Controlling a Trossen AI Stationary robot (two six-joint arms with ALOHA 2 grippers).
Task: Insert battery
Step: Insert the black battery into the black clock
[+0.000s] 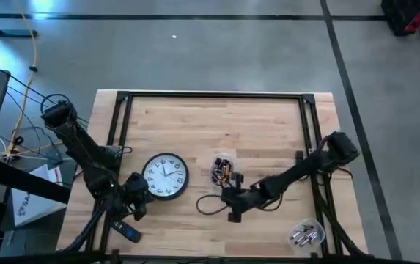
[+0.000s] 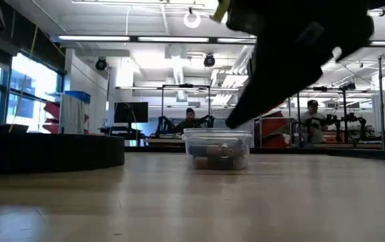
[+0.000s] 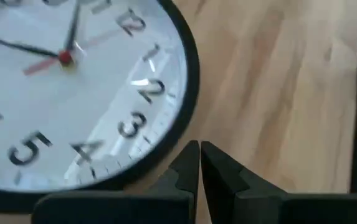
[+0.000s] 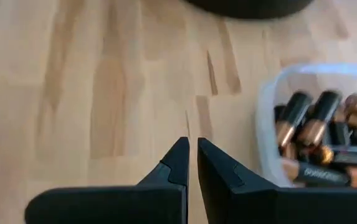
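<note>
On the wooden counter [image 1: 253, 125], about midway between its front and back edges, the wall clock [image 1: 165, 176] lies flat with its white face up. It is round, so it has no long axis; in the high view the 12 points toward the right arm's side. The left gripper [image 1: 138, 196] is just beside the clock's black rim, at the side of the numbers 3 and 4. In the left wrist view its two dark fingers [image 3: 184, 171] are together, only a thin slit between the tips, and they hold nothing. The rim of the clock [image 3: 187, 93] passes just in front of the fingertips; whether they touch it I cannot tell.

The right gripper [image 1: 233, 207] is low over the counter, near a small clear container of batteries [image 1: 223, 170]. In the right wrist view its fingers [image 4: 178, 163] are also closed together and empty, with bare wood before them. The container [image 4: 266, 121] is just beside the fingertips, a little forward and to one side. The batteries [image 4: 318, 140] inside are black and copper coloured; they lie on their sides in a loose pile, and most of the long axes run slanted away from the fingers, with the copper ends mixed.

A second clear container with silver objects [image 1: 306, 235] stands near the counter's front corner on the right arm's side, well apart from both grippers.
</note>
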